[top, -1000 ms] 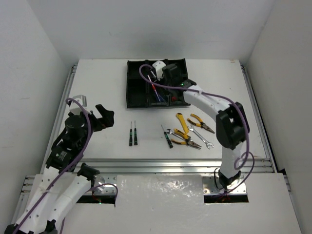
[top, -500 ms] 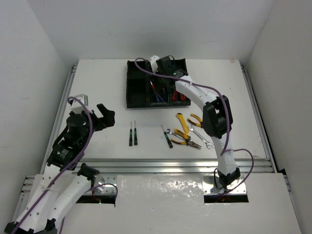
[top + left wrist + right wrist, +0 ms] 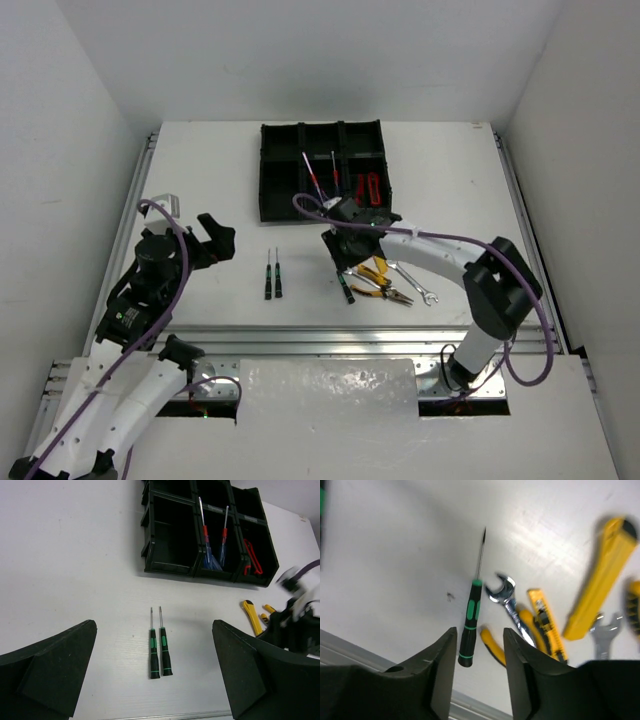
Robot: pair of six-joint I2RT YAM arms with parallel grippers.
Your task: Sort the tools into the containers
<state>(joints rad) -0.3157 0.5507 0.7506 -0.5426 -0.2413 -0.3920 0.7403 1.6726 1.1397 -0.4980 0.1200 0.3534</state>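
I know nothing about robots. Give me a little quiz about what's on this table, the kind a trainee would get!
1. True or false: the red cutters lie in the tray's left-hand column.
2. The pair of black-green screwdrivers lies: A) in the tray; B) side by side on the table; C) crossed over each other.
3. Which claw hangs over the yellow-handled pliers?
Key: 1 false, they are in the right-hand column. 2 B. 3 the right claw.
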